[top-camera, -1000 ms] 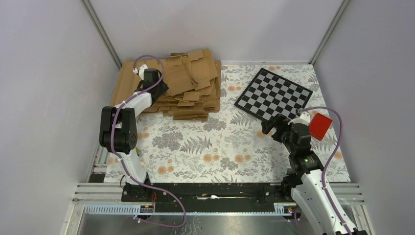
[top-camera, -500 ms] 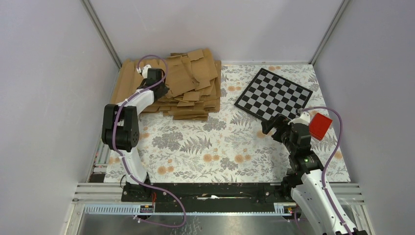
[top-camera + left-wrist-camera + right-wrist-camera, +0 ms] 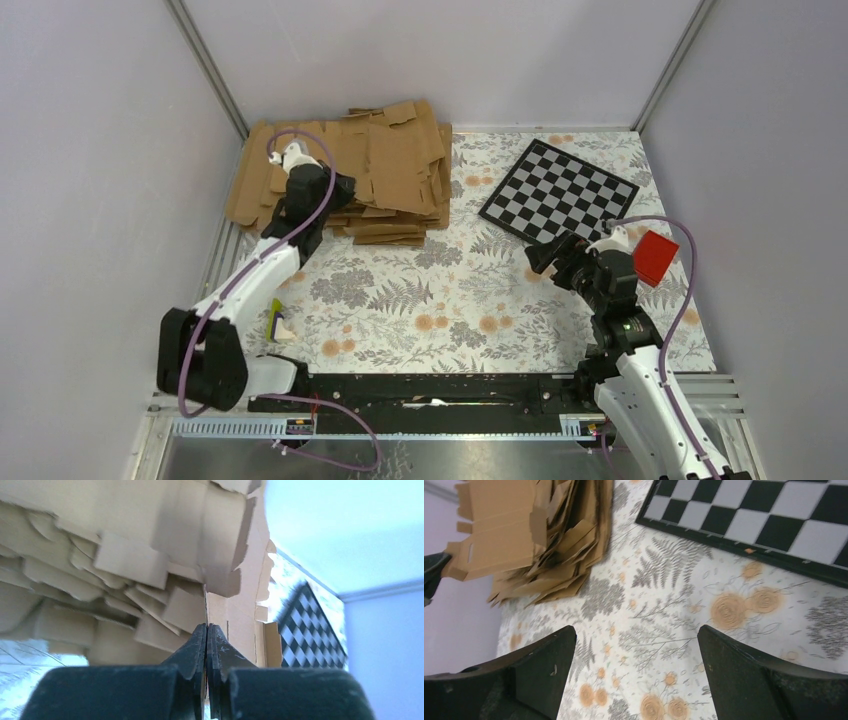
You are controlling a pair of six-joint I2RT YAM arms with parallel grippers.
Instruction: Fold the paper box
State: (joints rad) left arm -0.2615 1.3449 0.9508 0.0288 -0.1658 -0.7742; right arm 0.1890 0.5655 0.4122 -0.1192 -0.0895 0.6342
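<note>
1 paper box (image 3: 400, 170), 1 pile (image 3: 258, 185), 1 chessbd (image 3: 558, 192)

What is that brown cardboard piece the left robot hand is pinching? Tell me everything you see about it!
The paper box is a thin, flat piece of brown cardboard, not folded yet. It has little flaps and notches along its edges and a small slot cut into it. The left gripper is shut on one edge and holds it above the pile of cardboard blanks. I cannot tell if it touches the pile.

Left tool (image 3: 206, 627) pinched tight, right tool (image 3: 633, 635) spread wide.
</note>
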